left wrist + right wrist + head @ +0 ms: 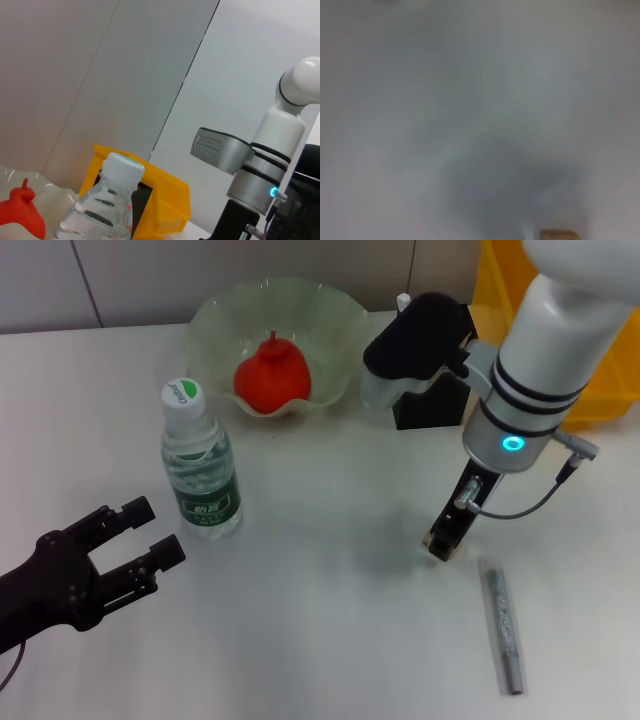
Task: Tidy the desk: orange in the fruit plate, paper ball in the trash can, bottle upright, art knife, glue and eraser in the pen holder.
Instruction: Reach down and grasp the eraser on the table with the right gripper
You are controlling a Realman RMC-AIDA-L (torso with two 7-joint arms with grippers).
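A red-orange fruit lies in the wavy clear fruit plate at the back. The bottle stands upright with its cap on, just beyond my open left gripper at the front left. My right gripper points straight down at the table, right of centre, with a small tan thing at its tip. The grey art knife lies flat to its front right. The black pen holder stands behind the right wrist. Paper ball, glue and eraser are not identifiable.
A yellow bin stands at the back right beside the right arm. A white tip pokes up behind the pen holder. Bare table lies between the bottle and the right gripper.
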